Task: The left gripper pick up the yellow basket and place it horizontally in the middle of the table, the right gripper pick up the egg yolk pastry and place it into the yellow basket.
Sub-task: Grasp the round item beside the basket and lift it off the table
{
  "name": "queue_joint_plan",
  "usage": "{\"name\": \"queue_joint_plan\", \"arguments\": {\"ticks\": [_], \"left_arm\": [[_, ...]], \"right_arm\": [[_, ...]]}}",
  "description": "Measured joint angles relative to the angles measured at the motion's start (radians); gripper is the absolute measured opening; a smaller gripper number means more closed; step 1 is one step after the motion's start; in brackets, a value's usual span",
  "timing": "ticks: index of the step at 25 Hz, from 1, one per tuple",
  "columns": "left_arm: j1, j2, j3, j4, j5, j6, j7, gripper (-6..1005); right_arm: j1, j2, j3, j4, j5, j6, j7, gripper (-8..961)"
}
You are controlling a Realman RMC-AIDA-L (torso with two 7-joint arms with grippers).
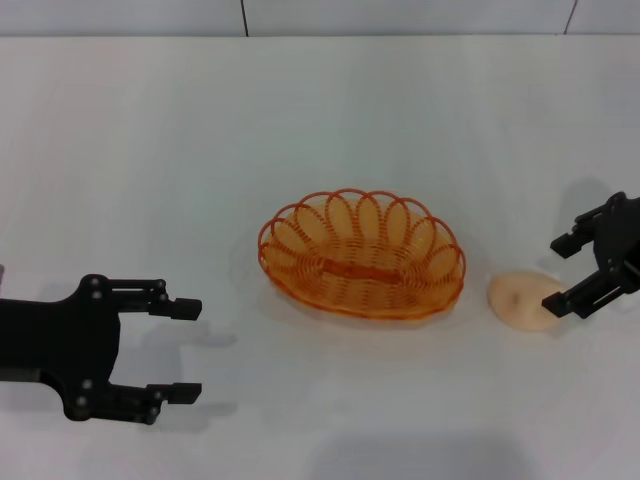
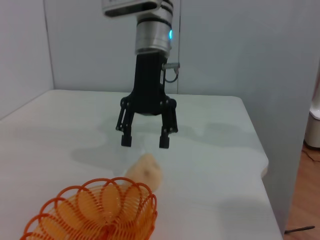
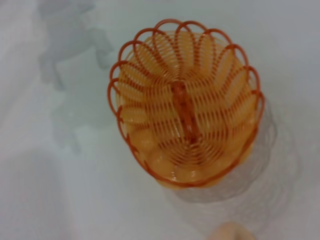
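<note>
The yellow basket (image 1: 362, 255) lies empty and lengthwise across the middle of the table (image 1: 150, 150); it also shows as the basket (image 2: 95, 212) and basket (image 3: 185, 102) in the wrist views. The egg yolk pastry (image 1: 518, 300) rests on the table just right of it, also seen as pastry (image 2: 145, 170) and pastry (image 3: 230, 233). My right gripper (image 1: 558, 275) is open beside the pastry's right edge, a little above the table, as the right gripper (image 2: 145, 140) shows in the left wrist view. My left gripper (image 1: 186, 350) is open at the lower left, well clear of the basket, holding nothing.
The table's far edge meets a pale wall (image 1: 400, 15). In the left wrist view the table's edge (image 2: 262, 165) drops off beyond the right arm.
</note>
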Motion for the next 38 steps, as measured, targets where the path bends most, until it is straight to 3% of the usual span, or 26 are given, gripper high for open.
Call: {"name": "queue_joint_plan", "arguments": {"ticks": [10, 16, 24, 34, 38], "left_arm": [[-0.005, -0.003, 0.001, 0.001, 0.000, -0.006, 0.004, 738], [-0.005, -0.005, 0.001, 0.000, 0.000, -0.008, 0.004, 738], [-0.004, -0.007, 0.001, 0.000, 0.000, -0.009, 0.003, 737], [-0.003, -0.011, -0.002, 0.000, 0.000, -0.025, 0.004, 736], [0.000, -0.012, -0.003, 0.000, 0.001, -0.038, 0.004, 736]], "right_arm": [[0.011, 0.003, -0.005, 0.092, 0.035, 0.058, -0.017, 839], [0.017, 0.003, -0.017, 0.128, 0.027, 0.093, -0.028, 780], [0.013, 0.004, -0.036, 0.128, 0.023, 0.113, -0.043, 595], [0.018, 0.004, -0.057, 0.121, 0.023, 0.117, -0.042, 160], [0.013, 0.001, -0.047, 0.079, 0.029, 0.105, -0.036, 129]]}}
